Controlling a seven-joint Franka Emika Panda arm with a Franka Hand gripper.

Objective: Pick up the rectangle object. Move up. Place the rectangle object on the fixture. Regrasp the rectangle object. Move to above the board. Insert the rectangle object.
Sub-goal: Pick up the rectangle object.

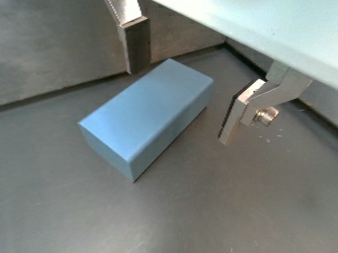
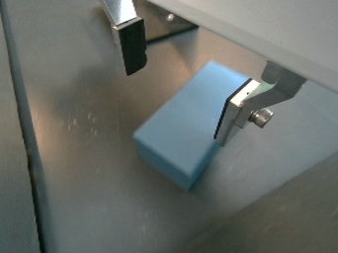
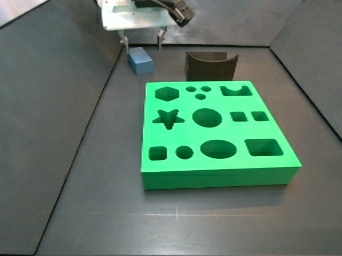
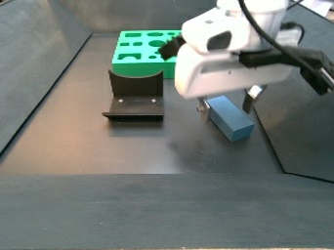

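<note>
While hovering low over the grey floor [image 3: 80, 150], end effector [image 1: 179, 84] spread wide, gripping nothing. In both wrist views, two silver fingers [image 1: 246, 111] with dark pads standing apart above the rectangle object [image 1: 145, 117], no contact to be seen. Same again here: fingers [image 2: 235, 113] apart, block [image 2: 192, 124] lying flat on the floor between and below them, set at a slant to the line between the plates.

Over to a side view: end effector [image 3: 144, 40] up near the far left corner of the floor, blue-grey block [image 3: 139, 59] lying just beneath it, close to the left wall. Just beside it, toward the far edge's middle, the fixture [image 3: 210, 66], dark, curved notch on top, upright and bare. In front of that, the board [image 3: 214, 135], bright green, filling the middle of the floor, star, hexagon, circles and square holes all open.

From the opposite side: white wrist body hanging over the block [image 4: 235, 119], fingertips [image 4: 205, 105] in view below the housing, end effector [image 4: 225, 101] sitting right above it. Fixture [image 4: 135, 96] on its base plate near the block, apart from it, with the board [image 4: 146, 54] behind, touching or nearly touching the fixture's back, hard to tell which.
</note>
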